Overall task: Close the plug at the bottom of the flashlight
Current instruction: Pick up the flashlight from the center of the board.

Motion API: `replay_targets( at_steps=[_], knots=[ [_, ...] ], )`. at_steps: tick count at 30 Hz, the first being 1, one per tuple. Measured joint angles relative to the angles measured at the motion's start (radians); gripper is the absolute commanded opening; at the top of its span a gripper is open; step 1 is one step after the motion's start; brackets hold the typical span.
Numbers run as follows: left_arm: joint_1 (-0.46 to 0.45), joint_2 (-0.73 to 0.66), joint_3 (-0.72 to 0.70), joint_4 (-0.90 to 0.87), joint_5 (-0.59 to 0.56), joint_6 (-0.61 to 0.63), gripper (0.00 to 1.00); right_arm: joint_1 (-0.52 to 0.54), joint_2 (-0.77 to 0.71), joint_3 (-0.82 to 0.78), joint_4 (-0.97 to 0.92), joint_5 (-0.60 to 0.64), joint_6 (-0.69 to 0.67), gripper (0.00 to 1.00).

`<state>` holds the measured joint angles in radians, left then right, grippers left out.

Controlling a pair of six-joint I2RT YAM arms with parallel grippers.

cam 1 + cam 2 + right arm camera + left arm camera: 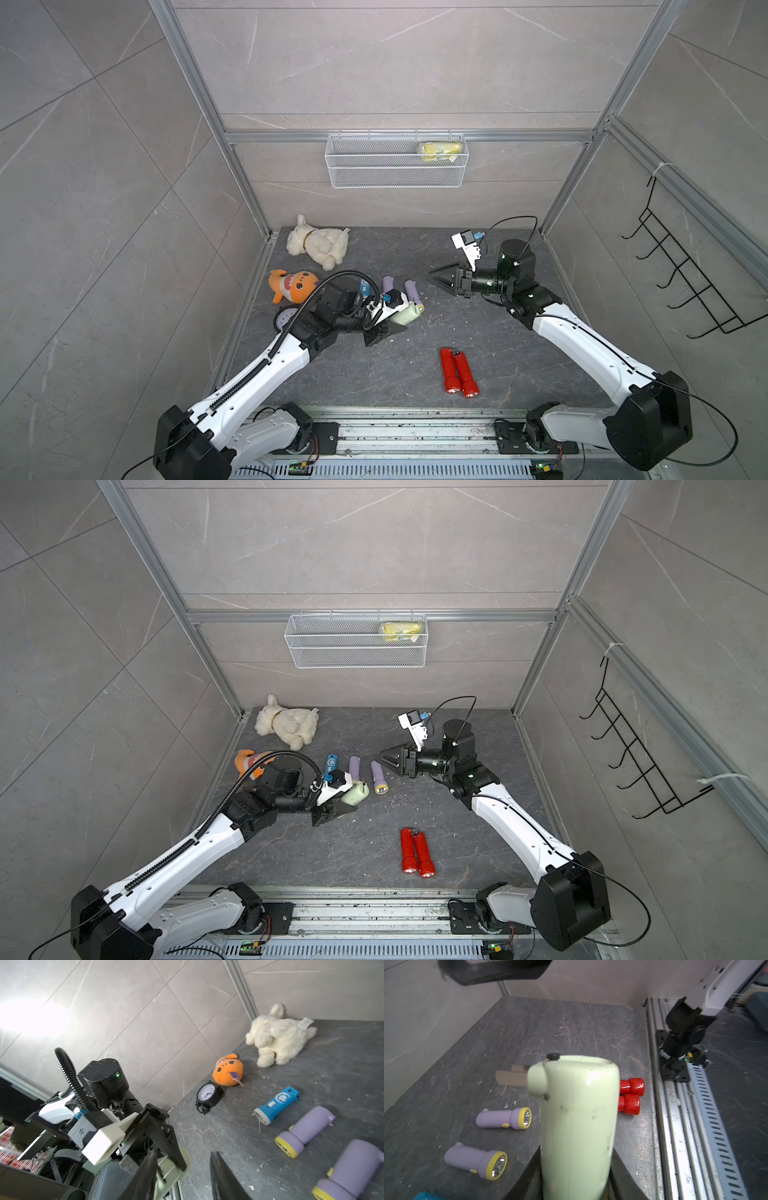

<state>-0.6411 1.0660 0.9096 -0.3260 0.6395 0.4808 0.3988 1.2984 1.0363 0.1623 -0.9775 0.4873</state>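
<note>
**Left gripper** [394,328]: clenched on the pale green flashlight [577,1126], which is held clear of the tabletop [374,374], left of centre.

**Right gripper** [434,279]: released. The right wrist view shows its fingers [220,1176] parted with nothing between them. In both top views it is well apart from the held flashlight.

**View differences**
- Only the left wrist view shows the plug [511,1078]. Two flat brown prongs stick out sideways at the flashlight's butt end, not folded flush. In the top views this end is turned away.
- The right wrist view shows the face of the alarm clock [207,1094], beside the orange plush fish [228,1071]. In a top view the left arm covers most of the clock.
- The blue flashlight [276,1104] is seen whole in the right wrist view.

**Surface and room**
- The tabletop is dark and stone-patterned (with scattered pale flecks).
- On it lie two purple flashlights [503,1119], two red flashlights [458,372] touching side by side, and a white plush animal [318,245].
- The walls are grey tile in an aluminium frame.
- A white mesh basket [395,176] on the back wall holds a yellow packet [440,151].
</note>
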Motion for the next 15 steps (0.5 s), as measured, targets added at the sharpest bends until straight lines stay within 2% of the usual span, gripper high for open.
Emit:
replay_targets(
  at_steps=[5,11,15],
  knots=[
    [0.000,-0.045,0.000,0.001,0.089,0.006,0.00,0.029,-0.024,0.000,-0.042,-0.013,-0.023,0.46],
    [0.000,-0.050,0.000,0.002,0.097,0.006,0.00,0.151,-0.073,0.037,-0.252,0.050,-0.166,0.52],
    [0.000,-0.049,-0.002,0.007,0.109,0.006,0.00,0.158,-0.126,0.060,-0.360,0.077,-0.233,0.56]
  ],
)
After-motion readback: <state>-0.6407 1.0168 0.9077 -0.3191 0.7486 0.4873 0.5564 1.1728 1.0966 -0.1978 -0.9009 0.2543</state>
